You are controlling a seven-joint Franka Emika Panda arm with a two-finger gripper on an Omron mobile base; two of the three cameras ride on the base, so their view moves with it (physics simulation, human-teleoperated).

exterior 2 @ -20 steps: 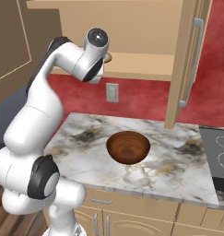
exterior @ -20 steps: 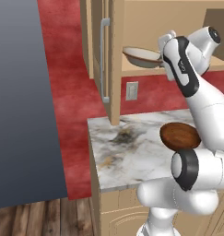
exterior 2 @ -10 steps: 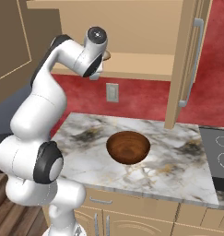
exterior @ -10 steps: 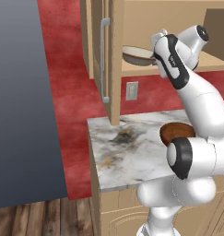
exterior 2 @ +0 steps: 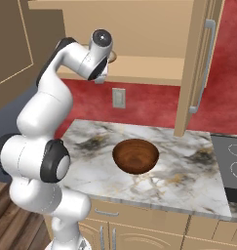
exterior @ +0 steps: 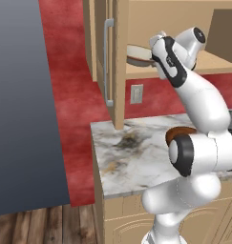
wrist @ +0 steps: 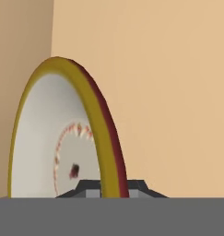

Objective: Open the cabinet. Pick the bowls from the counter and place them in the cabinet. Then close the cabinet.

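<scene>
The cabinet [exterior: 118, 57] stood open above the counter [exterior 2: 188, 161], its doors swung outward. The arm reached up into the cabinet at shelf height. The brown bowl [exterior 2: 135, 156] sat upright near the middle of the counter, well below the gripper. The cream bowl [wrist: 62, 133] with its gold rim lay inside the cabinet over the shelf, its rim pinched between the two fingertips of the gripper [wrist: 109, 186], which was clamped on it.

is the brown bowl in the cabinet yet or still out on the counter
Out. The brown bowl sits upright on the marble counter, below the open cabinet, with nothing touching it.
</scene>
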